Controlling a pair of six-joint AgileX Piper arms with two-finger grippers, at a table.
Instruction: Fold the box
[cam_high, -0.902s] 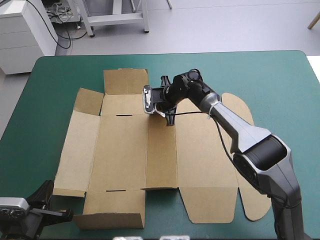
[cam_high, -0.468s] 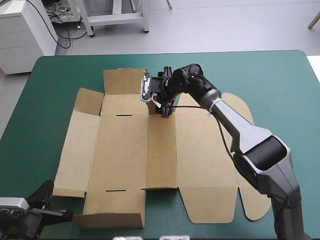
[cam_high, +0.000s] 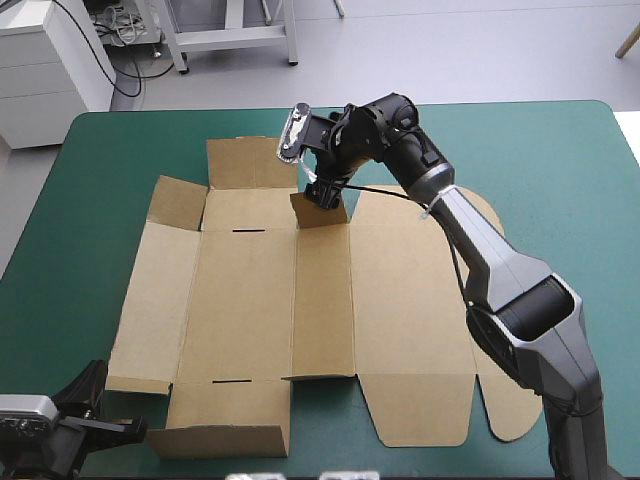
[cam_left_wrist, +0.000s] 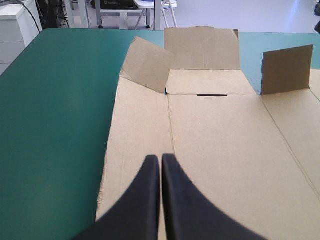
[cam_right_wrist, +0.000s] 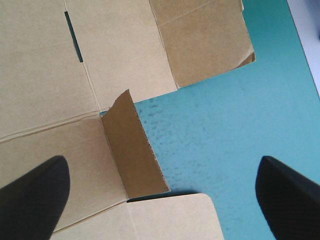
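- Lying spread out across the middle of the table (cam_high: 120, 150), the box (cam_high: 250, 300) is one cut sheet of brown board, and nearly all of it is flat on the teal-green cover.
- Done so far, by my reading: very little. A small flap (cam_right_wrist: 135, 150) at the sheet's far edge stands upright, and a corner flap (cam_left_wrist: 146, 64) at the far left and the one beside it tilt partway up.
- Left to do: no wall is raised or tucked and no tray shape exists, so almost the whole fold lies ahead.
- The right gripper (cam_high: 322, 190) hangs over the far edge at the small flap, its black fingers spread wide and holding nothing. The flap stands below them, touching neither as far as I can see.
- The left gripper (cam_left_wrist: 161, 160) hangs over the table's near left corner, just at the sheet's near edge. Its fingers are pressed together in one point with no board between them.
- Count: one box, two grippers, one upright flap, two half-lifted flaps, two narrow slots (cam_high: 240, 230) in the panels, and two rounded tabs (cam_high: 470, 205) at the right end.
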